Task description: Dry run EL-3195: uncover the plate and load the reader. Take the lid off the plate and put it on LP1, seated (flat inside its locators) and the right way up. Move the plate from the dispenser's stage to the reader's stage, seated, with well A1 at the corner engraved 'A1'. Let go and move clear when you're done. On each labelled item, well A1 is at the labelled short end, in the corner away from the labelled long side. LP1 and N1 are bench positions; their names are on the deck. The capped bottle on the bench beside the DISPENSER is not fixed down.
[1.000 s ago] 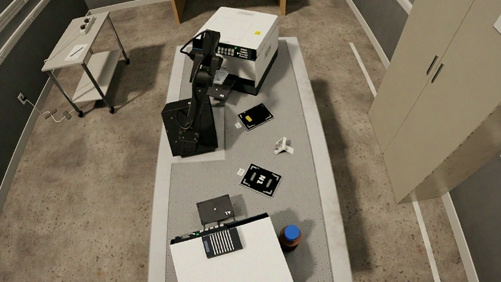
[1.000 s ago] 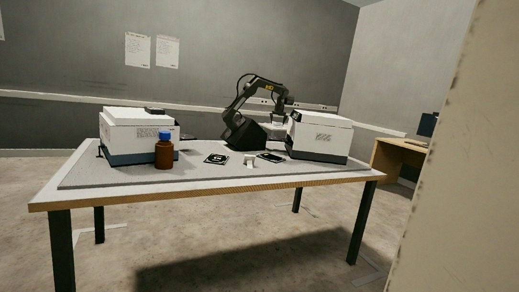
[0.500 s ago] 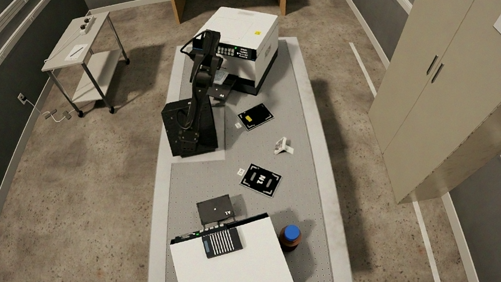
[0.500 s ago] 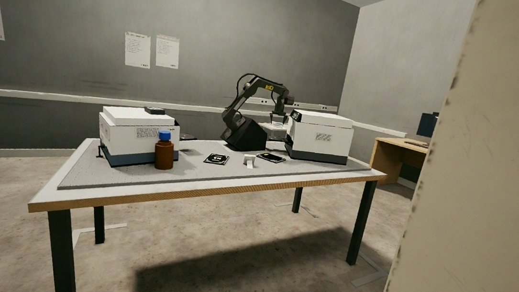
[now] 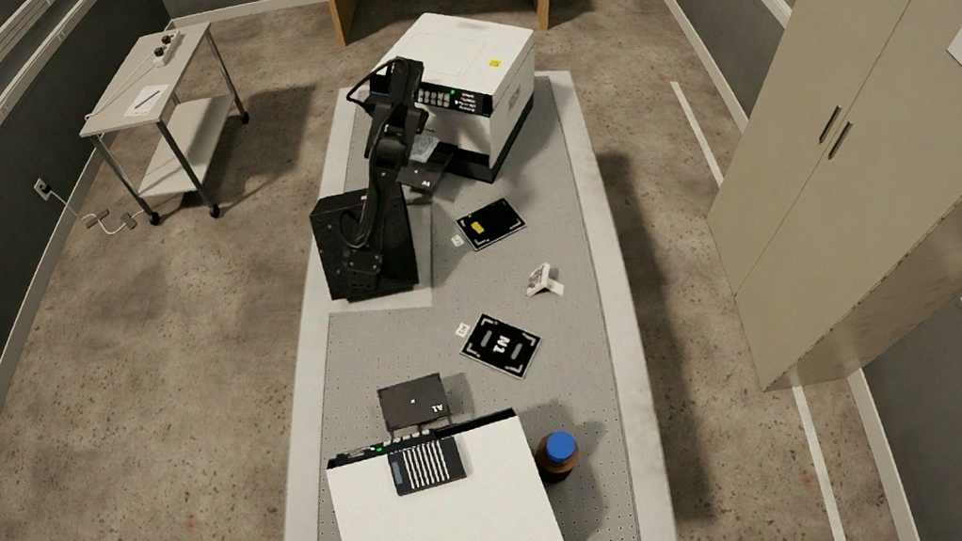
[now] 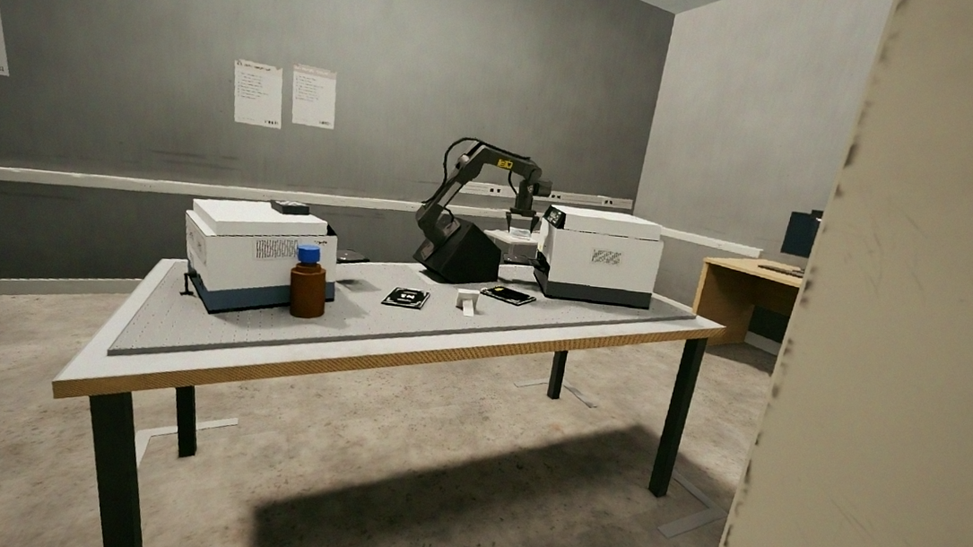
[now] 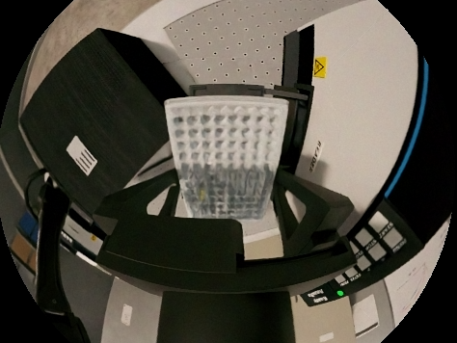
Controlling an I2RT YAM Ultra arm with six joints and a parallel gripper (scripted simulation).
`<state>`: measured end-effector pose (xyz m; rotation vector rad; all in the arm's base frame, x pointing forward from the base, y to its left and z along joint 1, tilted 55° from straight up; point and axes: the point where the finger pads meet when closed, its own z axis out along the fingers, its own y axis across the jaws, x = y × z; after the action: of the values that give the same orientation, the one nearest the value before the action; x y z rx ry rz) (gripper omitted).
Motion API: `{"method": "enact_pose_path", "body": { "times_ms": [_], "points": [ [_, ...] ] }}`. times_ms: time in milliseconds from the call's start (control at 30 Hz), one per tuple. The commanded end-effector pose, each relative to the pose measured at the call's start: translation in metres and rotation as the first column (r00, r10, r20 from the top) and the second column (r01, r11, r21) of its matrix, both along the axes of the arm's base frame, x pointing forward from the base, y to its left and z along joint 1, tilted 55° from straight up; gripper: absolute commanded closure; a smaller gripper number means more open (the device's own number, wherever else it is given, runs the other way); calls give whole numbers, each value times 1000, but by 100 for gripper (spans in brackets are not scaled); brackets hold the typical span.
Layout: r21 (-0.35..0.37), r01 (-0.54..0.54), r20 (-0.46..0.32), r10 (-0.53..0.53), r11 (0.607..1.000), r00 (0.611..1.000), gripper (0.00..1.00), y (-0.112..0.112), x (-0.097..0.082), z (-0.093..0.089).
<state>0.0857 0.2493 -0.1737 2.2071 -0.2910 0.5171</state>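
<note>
My gripper is shut on the clear well plate, gripping it across its width. It holds the plate just in front of the white reader, above the reader's black stage. In the wrist view the stage shows past the plate's far end. In the side view the gripper hangs beside the reader. The black LP1 pad carries a flat thing with a yellow label, which looks like the lid. The dispenser's stage, marked A1, is bare.
The dispenser stands at the near end with the brown, blue-capped bottle beside it. The N1 pad and a small white card stand lie mid-bench. The arm's black base is to the left.
</note>
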Motion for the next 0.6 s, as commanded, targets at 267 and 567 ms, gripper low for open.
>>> {"method": "enact_pose_path", "body": {
  "times_ms": [267, 567],
  "points": [
    [25, -4, 1, 4, 1000, 1000, 14, -1, 4, 1],
    [8, -2, 0, 2, 1000, 1000, 14, -15, 8, -11]
  ]
}}
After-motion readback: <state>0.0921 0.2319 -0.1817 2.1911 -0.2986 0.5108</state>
